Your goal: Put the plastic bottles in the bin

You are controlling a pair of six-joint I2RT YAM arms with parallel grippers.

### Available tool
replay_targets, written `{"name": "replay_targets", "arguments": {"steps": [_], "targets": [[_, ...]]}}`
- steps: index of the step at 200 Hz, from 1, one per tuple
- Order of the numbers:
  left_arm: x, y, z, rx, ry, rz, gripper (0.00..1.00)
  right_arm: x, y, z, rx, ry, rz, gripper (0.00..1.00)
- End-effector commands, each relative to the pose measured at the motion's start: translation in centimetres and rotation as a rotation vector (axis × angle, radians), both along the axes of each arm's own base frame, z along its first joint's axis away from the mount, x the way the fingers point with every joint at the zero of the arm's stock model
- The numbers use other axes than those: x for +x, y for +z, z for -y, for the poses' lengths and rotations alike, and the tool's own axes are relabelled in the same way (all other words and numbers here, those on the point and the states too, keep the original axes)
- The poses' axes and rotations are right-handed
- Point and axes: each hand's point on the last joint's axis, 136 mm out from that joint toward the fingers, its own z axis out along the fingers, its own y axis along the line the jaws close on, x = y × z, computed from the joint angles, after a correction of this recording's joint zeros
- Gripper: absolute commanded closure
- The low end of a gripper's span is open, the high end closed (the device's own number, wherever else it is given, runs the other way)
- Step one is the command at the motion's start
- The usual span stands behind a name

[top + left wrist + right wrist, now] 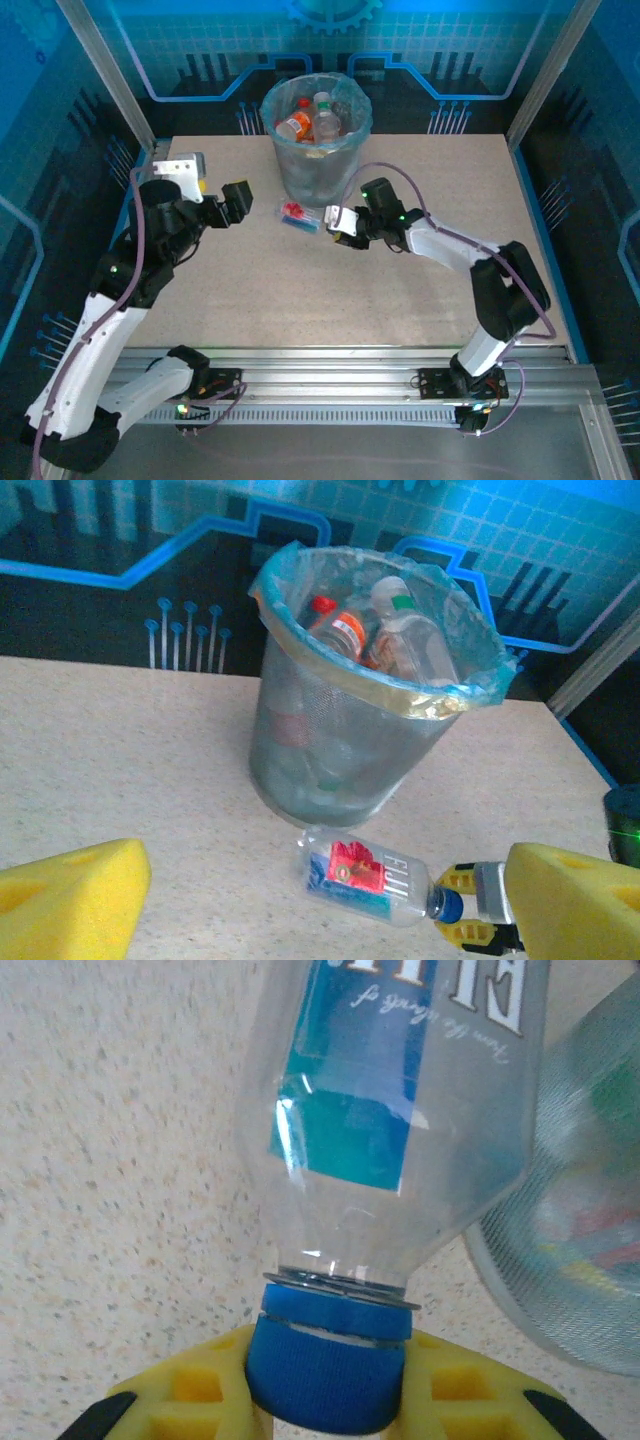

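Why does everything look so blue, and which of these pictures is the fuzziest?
Top external view: the blue printed backdrop gives a cool cast, and detail is coarse. Left wrist view: the round grey mesh bin is crisp, the yellow fingers up close soft. Right wrist view: white glare streaks the clear plastic bottle with blue cap; the bin beside it is out of focus.

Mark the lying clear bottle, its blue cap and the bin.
clear bottle [360,872], left wrist view, on its red and blue label.
blue cap [325,1375], right wrist view, middle of the cap's side.
bin [345,675], left wrist view, near rim under the bag.
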Motion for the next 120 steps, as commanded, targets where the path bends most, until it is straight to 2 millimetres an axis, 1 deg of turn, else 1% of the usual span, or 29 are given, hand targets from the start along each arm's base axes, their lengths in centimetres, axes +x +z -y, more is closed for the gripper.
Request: {"name": "replay_targets", "arguments": {"steps": [1,31,63,86,103,120], "targets": [[1.1,-1.7,2.1,-0.125,-0.055,-0.086,0.06,-1.1,4.6,-1.0,0.145,-0.033,0.008,0.85],[2.2,-3.4,4.5,-0.229,-0.125,-0.158,0.04,-2.8,8.2,-1.1,0.233,-0.050,0.027,0.86],[2.9,-4.0,6.1,-0.344,-0.170,-0.167,0.02,-4.6,11.6,-1.1,0.319,-0.049,0.051,0.86],[3.0,-4.2,7.2,-0.409,-0.212,-0.184,0.03,-6.3,13.2,-1.6,0.354,-0.011,0.068,0.85],[3.0,-4.3,7.8,-0.437,-0.234,-0.190,0.03,-7.5,13.7,-2.1,0.359,0.021,0.070,0.85],[2.8,-4.4,8.0,-0.453,-0.250,-0.196,0.07,-8.5,14.0,-2.6,0.360,0.045,0.078,0.85]]}}
